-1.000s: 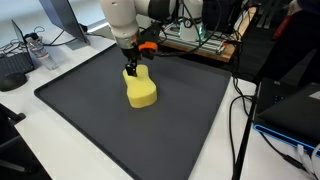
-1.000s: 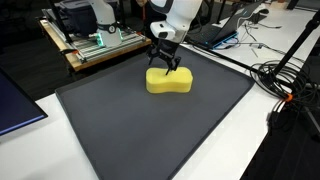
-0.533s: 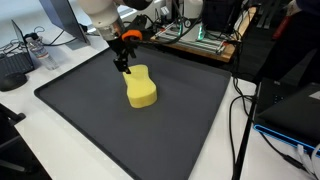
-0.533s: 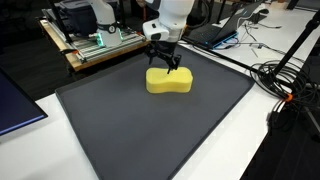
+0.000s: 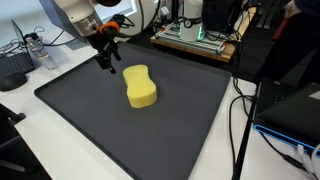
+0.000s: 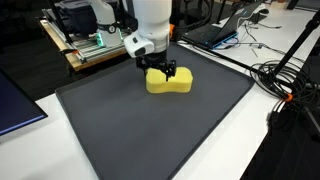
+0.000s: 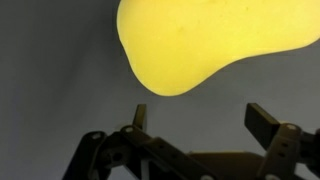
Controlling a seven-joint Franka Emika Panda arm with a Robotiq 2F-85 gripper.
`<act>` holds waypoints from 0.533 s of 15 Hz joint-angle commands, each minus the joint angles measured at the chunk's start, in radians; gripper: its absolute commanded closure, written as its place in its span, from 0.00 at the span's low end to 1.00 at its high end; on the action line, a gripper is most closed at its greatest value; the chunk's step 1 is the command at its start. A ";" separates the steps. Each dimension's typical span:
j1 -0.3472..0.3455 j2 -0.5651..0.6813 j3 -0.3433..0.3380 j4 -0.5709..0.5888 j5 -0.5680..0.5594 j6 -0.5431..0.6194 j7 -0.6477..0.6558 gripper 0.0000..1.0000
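Surface: a dark grey mat (image 5: 95,128) on a white table (image 5: 60,148), with lab benches and cables behind.

Left item: your gripper (image 5: 105,60). You had its jaws spread wide and empty, hanging over the far part of the mat.

Right item: a yellow sponge (image 5: 140,87), peanut-shaped, lying flat on the mat. It was near the gripper but apart from it.

Relation: the sponge lay off to one side of your pincer, not between the fingers. In the wrist view, its rounded end sat just beyond the fingertips (image 7: 140,116). Its long axis slanted away toward the upper right, so that rounded end was the part nearest you.
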 commanded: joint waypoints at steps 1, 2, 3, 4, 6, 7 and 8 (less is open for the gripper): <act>-0.080 0.070 0.021 0.088 0.144 -0.040 -0.213 0.00; -0.103 0.081 0.027 0.097 0.189 -0.039 -0.281 0.00; -0.123 0.090 0.033 0.105 0.234 -0.033 -0.351 0.00; -0.137 0.103 0.031 0.112 0.251 -0.036 -0.403 0.00; -0.161 0.118 0.027 0.119 0.276 -0.044 -0.485 0.00; -0.166 0.116 0.023 0.111 0.274 -0.042 -0.521 0.00; -0.160 0.109 0.013 0.093 0.256 -0.022 -0.536 0.00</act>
